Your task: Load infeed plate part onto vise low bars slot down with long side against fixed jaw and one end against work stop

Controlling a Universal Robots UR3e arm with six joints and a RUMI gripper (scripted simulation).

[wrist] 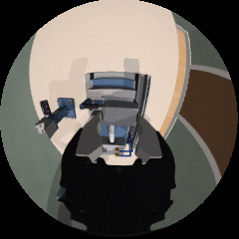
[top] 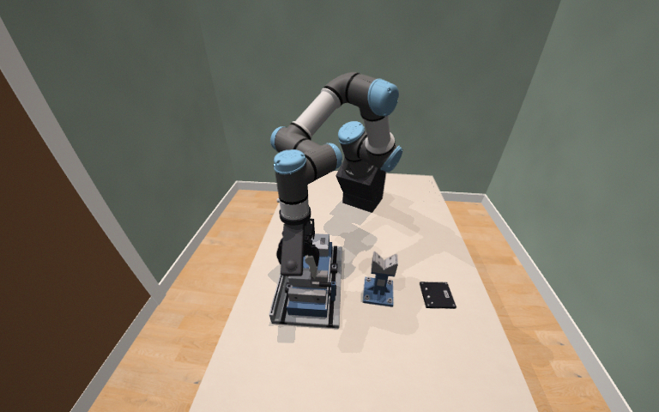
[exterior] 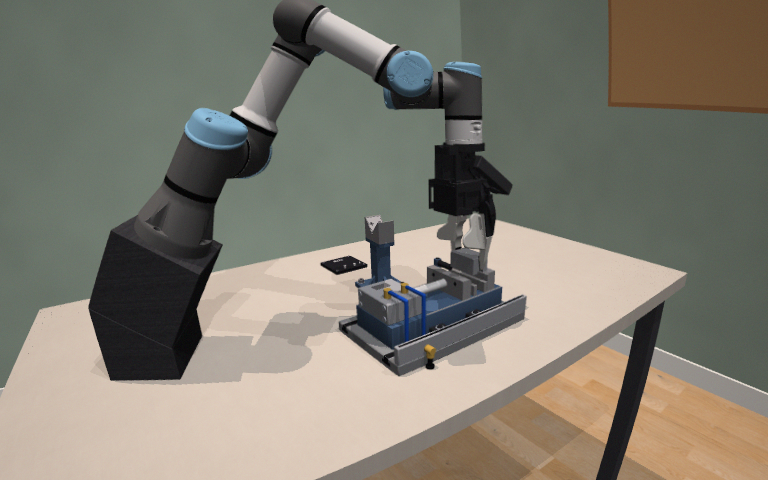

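The grey part point(exterior: 465, 262) point(wrist: 118, 115) is between my gripper's fingers. My gripper point(exterior: 469, 254) is shut on it, with the fingers at its two ends. The part is at the jaw opening of the vise point(exterior: 453, 307) point(wrist: 114, 83), its top above the jaws. The fixed jaw point(top: 306, 294) point(exterior: 487, 279) is on the side away from the air cylinder. The moving jaw point(exterior: 447, 281) is on the cylinder's rod. The work stop point(exterior: 443, 263) point(wrist: 90, 105) is near one end of the part. The slot and the low bars are hidden, so contact with bars, jaw or stop cannot be told.
The V-block point(top: 384, 265) point(exterior: 380, 232) point(wrist: 47, 125) stands beside the vise on a blue post. The black infeed plate point(top: 437, 294) point(exterior: 343, 264) lies beyond it without a part. The air cylinder point(exterior: 390, 303) with blue hoses is at the vise's robot-side end. A raised rail point(exterior: 464, 333) runs along one side.
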